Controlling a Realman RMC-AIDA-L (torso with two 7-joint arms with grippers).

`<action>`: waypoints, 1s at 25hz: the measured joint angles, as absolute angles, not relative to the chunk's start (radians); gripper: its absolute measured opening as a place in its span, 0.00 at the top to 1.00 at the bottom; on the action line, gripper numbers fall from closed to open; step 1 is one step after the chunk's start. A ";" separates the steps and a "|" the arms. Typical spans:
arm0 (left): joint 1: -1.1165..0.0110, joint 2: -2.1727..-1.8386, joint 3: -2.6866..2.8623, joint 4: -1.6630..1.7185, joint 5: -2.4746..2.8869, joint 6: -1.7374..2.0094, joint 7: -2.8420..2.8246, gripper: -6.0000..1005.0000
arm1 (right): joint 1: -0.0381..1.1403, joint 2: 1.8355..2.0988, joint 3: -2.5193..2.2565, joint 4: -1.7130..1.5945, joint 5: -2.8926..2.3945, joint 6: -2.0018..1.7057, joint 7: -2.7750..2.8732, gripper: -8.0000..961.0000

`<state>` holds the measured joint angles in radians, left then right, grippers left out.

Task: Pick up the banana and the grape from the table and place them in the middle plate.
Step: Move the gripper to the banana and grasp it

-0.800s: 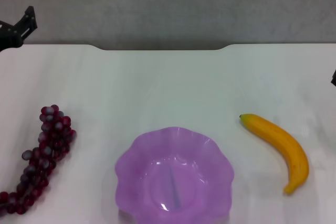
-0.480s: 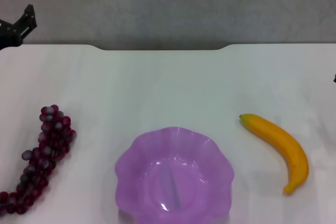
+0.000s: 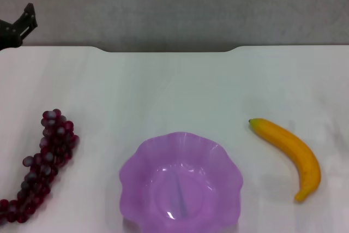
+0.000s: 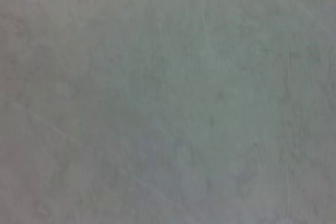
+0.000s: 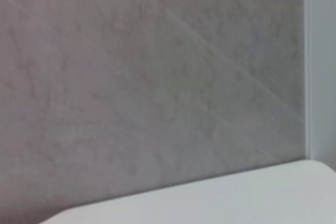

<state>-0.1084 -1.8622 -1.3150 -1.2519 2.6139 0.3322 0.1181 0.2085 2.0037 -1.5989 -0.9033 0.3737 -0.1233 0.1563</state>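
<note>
The banana (image 3: 292, 155) lies on the white table (image 3: 174, 85) at the right, curved, its stem end pointing toward the near edge. A long bunch of dark red-purple grape (image 3: 42, 162) lies at the left, running off toward the near left corner. Between them, close to the near edge, sits the middle plate (image 3: 136, 167), translucent purple with a wavy rim and nothing in it. My left gripper (image 3: 19, 27) is at the far left edge of the head view, high over the table's far corner, far from the grape. No part of my right gripper shows in any view.
A grey wall stands behind the table's notched far edge (image 3: 169, 51). The left wrist view holds only grey wall. The right wrist view shows grey wall and a strip of the white table (image 5: 210, 203).
The right gripper's dark tip at the right edge of the head view has slid out of view. The left gripper has barely moved. The fruit and plate have not moved.
</note>
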 joint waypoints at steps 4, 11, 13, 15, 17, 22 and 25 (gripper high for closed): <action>-0.094 -1.866 -1.336 -1.300 2.614 0.256 0.140 0.14 | 0.199 2.004 -1.600 -0.990 0.367 0.002 0.143 0.10; -0.031 -1.958 -1.426 -1.458 2.614 0.081 0.322 0.14 | 0.117 2.007 -1.659 -1.248 0.383 0.191 0.095 0.10; -0.016 -1.995 -1.460 -1.493 2.614 0.034 0.379 0.14 | 0.117 2.006 -1.673 -1.301 0.390 0.268 0.094 0.10; -0.007 -2.019 -1.477 -1.515 2.613 0.010 0.428 0.14 | 0.122 2.007 -1.684 -1.356 0.391 0.363 0.094 0.10; -0.003 -2.024 -1.479 -1.526 2.607 0.003 0.443 0.14 | 0.132 2.007 -1.694 -1.389 0.391 0.431 0.094 0.10; -0.001 -2.022 -1.490 -1.546 2.590 -0.030 0.441 0.14 | 0.178 2.006 -1.704 -1.382 0.464 0.539 0.055 0.10; -0.001 -2.023 -1.492 -1.554 2.589 -0.038 0.442 0.14 | 0.201 2.004 -1.699 -1.337 0.572 0.557 -0.024 0.10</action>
<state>-0.0006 -2.0229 -1.4919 -1.5537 2.5894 -0.0384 0.4418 0.2011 2.0043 -1.6990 -1.3375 0.5720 0.5567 -0.0236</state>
